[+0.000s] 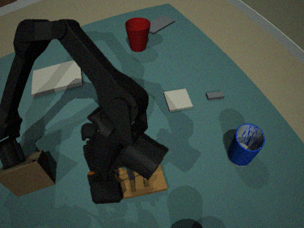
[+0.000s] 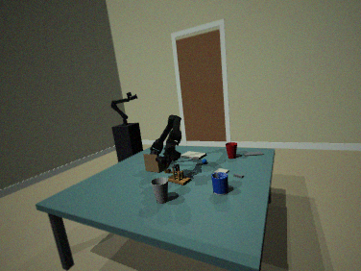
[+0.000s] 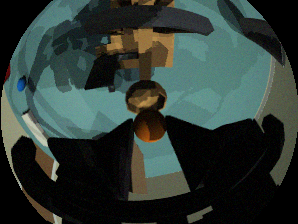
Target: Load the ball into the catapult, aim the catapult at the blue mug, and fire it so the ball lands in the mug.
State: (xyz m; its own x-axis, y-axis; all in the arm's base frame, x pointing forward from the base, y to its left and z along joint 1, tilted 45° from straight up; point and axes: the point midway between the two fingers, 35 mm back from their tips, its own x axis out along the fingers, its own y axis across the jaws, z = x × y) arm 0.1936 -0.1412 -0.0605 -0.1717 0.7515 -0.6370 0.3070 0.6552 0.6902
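My gripper (image 3: 149,121) is shut on an orange ball (image 3: 150,128). In the top view a sliver of orange shows beside the dark fingers, which hide the rest. The wooden catapult (image 1: 158,187) (image 2: 180,180) (image 3: 167,55) stands on the table, partly covered by my arm in the top view. In the wrist view the catapult's round cup (image 3: 146,95) lies just beyond the ball, very close to it; whether they touch I cannot tell. The blue mug (image 1: 242,153) (image 2: 220,184) stands upright, right of the catapult in the top and exterior views.
A cardboard-brown box (image 1: 28,179) (image 2: 152,163) stands left of the catapult. A red cup (image 1: 137,35) (image 2: 231,151) is at the back, a grey cup (image 2: 160,191) nearer the front. A blue ball (image 2: 204,161) (image 3: 21,83), a white tile (image 1: 178,100) and a small grey block (image 1: 214,95) lie on the table.
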